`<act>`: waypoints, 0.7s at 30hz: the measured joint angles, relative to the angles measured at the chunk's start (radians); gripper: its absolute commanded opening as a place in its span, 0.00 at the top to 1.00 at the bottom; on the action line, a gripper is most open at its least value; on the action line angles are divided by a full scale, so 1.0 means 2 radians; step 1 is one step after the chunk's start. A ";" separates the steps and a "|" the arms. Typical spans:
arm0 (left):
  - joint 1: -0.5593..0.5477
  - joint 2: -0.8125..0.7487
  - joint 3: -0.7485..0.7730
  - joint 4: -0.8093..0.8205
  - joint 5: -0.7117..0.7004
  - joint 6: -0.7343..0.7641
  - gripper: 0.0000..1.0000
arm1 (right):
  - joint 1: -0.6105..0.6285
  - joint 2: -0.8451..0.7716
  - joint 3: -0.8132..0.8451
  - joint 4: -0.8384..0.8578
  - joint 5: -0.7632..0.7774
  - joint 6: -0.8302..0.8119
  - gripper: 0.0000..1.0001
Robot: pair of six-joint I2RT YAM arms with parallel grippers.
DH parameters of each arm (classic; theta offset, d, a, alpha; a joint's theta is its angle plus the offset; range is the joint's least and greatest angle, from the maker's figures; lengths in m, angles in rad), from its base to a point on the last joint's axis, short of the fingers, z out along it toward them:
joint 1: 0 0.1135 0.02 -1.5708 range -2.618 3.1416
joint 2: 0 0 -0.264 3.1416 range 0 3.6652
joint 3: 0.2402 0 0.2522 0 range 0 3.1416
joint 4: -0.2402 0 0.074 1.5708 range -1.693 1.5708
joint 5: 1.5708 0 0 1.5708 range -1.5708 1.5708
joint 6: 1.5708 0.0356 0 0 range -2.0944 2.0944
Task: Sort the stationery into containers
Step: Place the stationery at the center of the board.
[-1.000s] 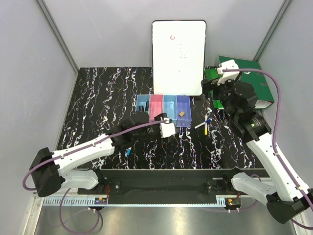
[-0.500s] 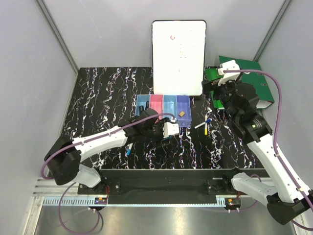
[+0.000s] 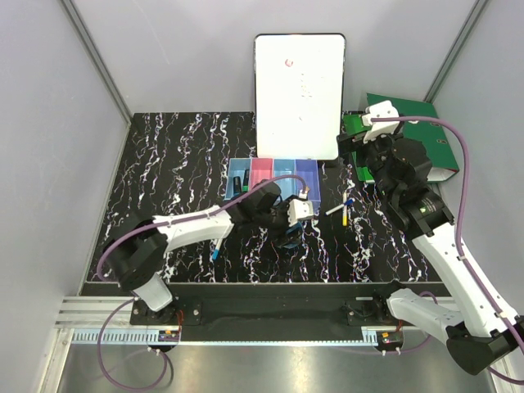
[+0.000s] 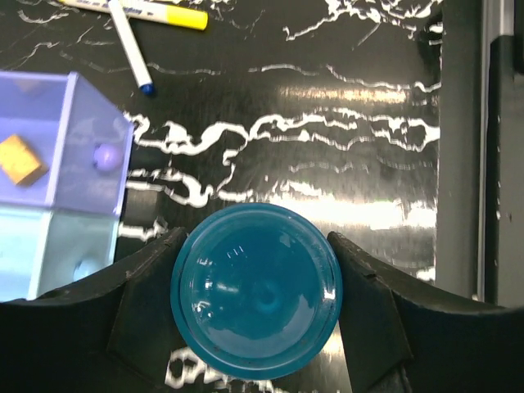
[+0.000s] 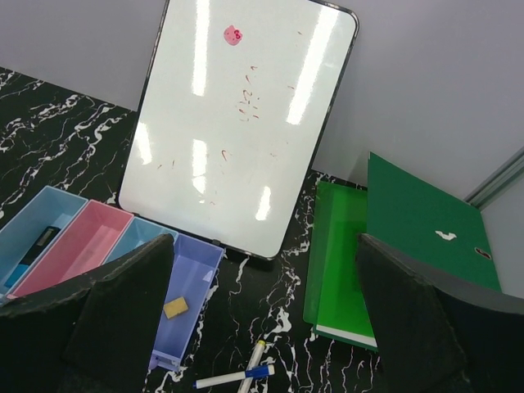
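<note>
Hovering above the green binder [image 5: 417, 213] at 2 o'clock, the right gripper [image 5: 264, 246] holds its jaws wide, empty. Four bins [image 3: 260, 170] have near ends hidden beneath the left arm [image 3: 196, 225]. At their 6 o'clock the left gripper [image 4: 254, 236] clasps the blue cup in its jaws. Pens [image 3: 342, 211] lie at 3 o'clock; a tan block [image 4: 20, 159] sits in the purple bin [image 4: 82, 139].

Largely hidden under left hand [image 3: 288, 235] from above: cup [image 4: 256, 299]. Cropped in left wrist view: yellow pen [image 4: 139, 10] at 11 o'clock, bins [image 4: 90, 139] at 9 o'clock.
</note>
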 measured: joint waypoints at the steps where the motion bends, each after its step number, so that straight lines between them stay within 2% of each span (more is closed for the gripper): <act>1: -0.003 0.010 0.006 0.004 0.000 -0.003 1.00 | 0.000 0.000 -0.001 0.000 0.000 -0.001 0.00; 7: -0.018 0.080 0.063 0.002 -0.013 -0.007 1.00 | 0.000 0.000 -0.004 0.000 0.000 -0.007 0.00; 13: -0.020 0.118 0.092 -0.002 -0.030 -0.007 0.99 | 0.000 -0.001 -0.010 0.002 0.000 -0.009 0.00; 16: -0.020 0.125 0.093 -0.007 -0.037 -0.007 0.95 | 0.000 -0.001 -0.012 0.001 0.000 -0.009 0.00; 20: -0.020 0.134 0.102 -0.018 -0.042 -0.007 0.76 | 0.000 -0.001 -0.012 0.002 0.000 -0.009 0.00; 21: -0.020 0.136 0.105 -0.020 -0.042 -0.007 0.77 | 0.000 -0.001 -0.012 0.002 0.000 -0.009 0.00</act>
